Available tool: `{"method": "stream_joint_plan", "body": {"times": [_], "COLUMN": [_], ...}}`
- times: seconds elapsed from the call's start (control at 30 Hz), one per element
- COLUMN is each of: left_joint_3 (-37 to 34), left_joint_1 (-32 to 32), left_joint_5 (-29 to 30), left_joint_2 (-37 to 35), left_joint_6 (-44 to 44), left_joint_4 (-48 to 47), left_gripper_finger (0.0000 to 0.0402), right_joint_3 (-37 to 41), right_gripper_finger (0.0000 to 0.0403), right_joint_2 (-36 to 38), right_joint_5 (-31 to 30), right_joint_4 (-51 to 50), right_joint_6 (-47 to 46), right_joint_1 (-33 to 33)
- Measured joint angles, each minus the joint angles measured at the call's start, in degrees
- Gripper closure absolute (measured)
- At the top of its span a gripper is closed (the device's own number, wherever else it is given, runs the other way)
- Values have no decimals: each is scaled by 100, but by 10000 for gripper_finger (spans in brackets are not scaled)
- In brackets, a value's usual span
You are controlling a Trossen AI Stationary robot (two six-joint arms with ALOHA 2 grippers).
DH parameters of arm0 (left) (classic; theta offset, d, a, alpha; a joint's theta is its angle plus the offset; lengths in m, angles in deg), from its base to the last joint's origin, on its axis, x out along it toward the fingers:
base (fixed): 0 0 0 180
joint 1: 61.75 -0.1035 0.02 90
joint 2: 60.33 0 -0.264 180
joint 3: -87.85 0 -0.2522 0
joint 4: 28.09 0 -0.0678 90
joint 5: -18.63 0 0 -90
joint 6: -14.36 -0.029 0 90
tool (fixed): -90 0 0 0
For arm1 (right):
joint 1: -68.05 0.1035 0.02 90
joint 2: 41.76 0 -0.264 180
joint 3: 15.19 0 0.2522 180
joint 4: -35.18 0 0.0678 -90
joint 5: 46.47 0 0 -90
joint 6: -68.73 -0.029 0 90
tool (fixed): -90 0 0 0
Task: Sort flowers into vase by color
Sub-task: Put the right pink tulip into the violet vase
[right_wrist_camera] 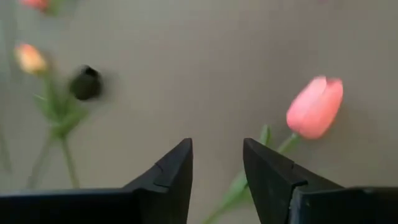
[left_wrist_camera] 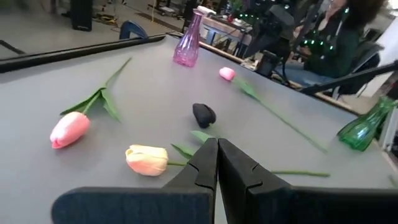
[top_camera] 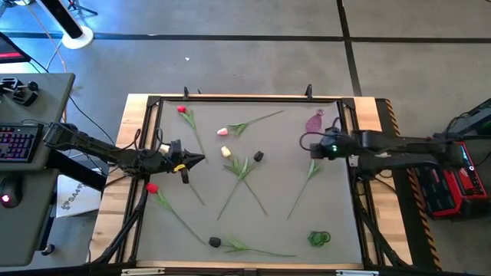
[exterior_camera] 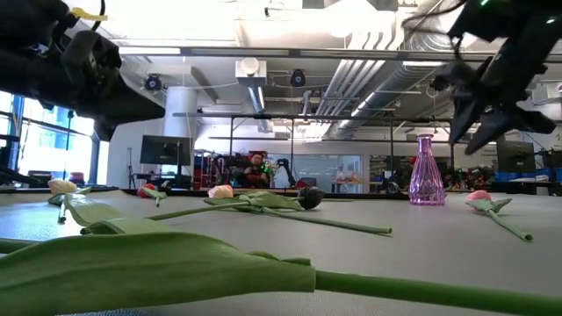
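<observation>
Stems blurred; right gripper (right_wrist_camera: 216, 163) open beside pink tulip (right_wrist_camera: 314, 106).

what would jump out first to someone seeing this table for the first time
Artificial tulips lie scattered flat across the grey table, none in a vase yet; red heads sit near the left side, black ones mid-table. A pink glass vase stands at the far right, a green vase at the near right. The right gripper hangs open just beside a pink tulip, while the left gripper, shut, waits at the left.
</observation>
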Motion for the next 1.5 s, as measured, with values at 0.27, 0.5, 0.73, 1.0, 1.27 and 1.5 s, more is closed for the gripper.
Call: {"method": "stream_joint_plan", "body": {"times": [0.27,0.5,0.73,1.0,1.27,1.5], "left_joint_3": [0,-40,-55,-52,-52,-52], "left_joint_1": [0,39,296,356,355,323], "left_joint_5": [317,305,318,527,811,1192], "left_joint_2": [89,128,301,315,315,315], "left_joint_6": [-285,-91,159,96,17,2], "left_joint_4": [24,-38,12,7,5,82], "left_gripper_finger": [401,401,402,402,402,402], "right_joint_3": [-9,-11,-11,-11,-11,-11], "right_gripper_finger": [274,274,283,362,395,399], "right_joint_2": [-1450,-1973,-2382,-2627,-2397,-1329], "right_joint_5": [944,623,613,623,355,-236], "right_joint_4": [-277,-81,-59,75,403,1165], "right_joint_6": [13,177,170,75,75,121], "right_joint_1": [-568,-912,-1079,-1061,-786,-474]}}
